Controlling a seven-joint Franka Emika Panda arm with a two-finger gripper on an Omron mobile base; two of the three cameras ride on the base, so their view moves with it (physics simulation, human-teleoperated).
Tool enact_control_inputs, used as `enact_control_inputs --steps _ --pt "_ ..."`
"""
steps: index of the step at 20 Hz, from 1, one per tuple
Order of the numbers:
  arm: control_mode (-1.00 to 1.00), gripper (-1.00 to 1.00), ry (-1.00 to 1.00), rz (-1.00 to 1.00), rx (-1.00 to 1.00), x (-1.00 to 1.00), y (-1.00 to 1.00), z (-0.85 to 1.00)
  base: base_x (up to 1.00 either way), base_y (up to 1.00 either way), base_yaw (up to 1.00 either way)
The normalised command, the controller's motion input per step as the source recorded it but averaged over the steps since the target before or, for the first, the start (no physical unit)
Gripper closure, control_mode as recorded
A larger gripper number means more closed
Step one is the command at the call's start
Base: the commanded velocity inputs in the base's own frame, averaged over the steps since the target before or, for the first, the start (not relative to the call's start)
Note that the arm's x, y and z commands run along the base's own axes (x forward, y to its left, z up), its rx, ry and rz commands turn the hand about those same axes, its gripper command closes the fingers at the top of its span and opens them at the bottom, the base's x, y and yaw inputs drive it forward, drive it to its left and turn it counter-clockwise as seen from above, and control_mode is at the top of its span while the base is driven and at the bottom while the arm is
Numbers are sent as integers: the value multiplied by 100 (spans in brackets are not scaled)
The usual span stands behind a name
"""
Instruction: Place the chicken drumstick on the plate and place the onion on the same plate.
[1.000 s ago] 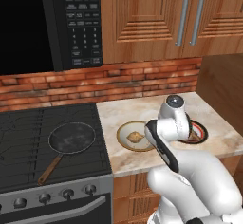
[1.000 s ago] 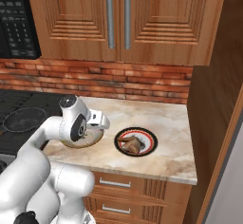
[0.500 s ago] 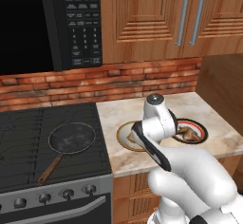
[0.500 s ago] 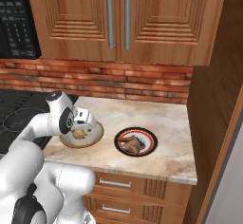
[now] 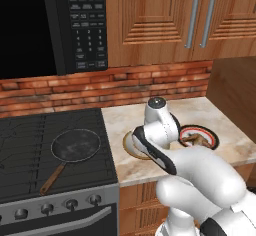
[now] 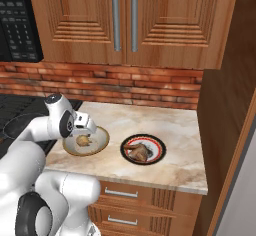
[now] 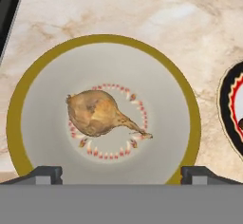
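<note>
Even, bright rendered light, soft faint shadows, no glare or blur, sharp to the edges

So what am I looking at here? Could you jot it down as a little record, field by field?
Setting: marble counter beside a stove
Onion: lies in the tan bowl, not yet moved
Chicken drumstick: already on the plate
Gripper: open, above the onion, holding nothing
Stove: a pan sits on it
Left to do: the onion still has to go onto the plate
</note>
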Motion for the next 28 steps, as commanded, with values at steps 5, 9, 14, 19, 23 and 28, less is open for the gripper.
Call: enact_control_inputs --steps 5,9,14,19,23,28 --pt "-100 -100 0 1 17 1 -1 -16 0 0 0" --pt "-100 -100 -1 0 18 0 -1 -10 0 0 0" --pt "-100 -100 -1 0 0 14 0 -5 0 0 0" --pt "-100 -100 0 0 0 23 0 -8 0 0 0" --pt "-100 -100 0 0 0 26 0 -6 0 0 0" --pt "-100 -100 1 0 0 13 13 -8 0 0 0"
